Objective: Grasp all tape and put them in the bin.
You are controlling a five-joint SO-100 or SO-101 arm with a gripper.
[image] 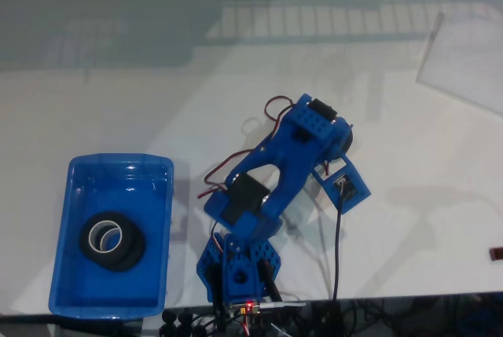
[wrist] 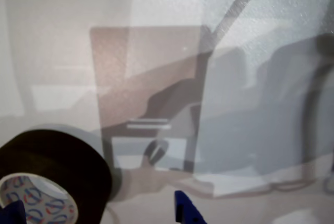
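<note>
Two black rolls of tape (image: 114, 243) lie in the bin (image: 75, 188), as far as the fixed view lets me judge — one ring with a whitish core sits on top of, or overlapping, a second dark ring just to its right, and the pair rests near the middle of the blue tray's floor. The bin stands at the lower left of the white table (image: 409, 195) in that view, with the blue arm (image: 275, 172) just to its right, folded over its base and reaching up and to the right. A black cable (image: 338, 250) runs down from the arm's camera mount toward the table's near edge.

In the wrist view another tape roll (wrist: 57, 161) fills the lower left corner, its core printed with red and blue marks, standing on the glossy table whose surface mirrors dim shapes. Blue fingertips (wrist: 185, 211) of the gripper (wrist: 99, 212) poke in at the bottom edge — one at the far left beside the roll's core, one right of the roll. The roll sits between them, yet whether the fingers press on it or merely straddle it I cannot tell from so little of them.
</note>
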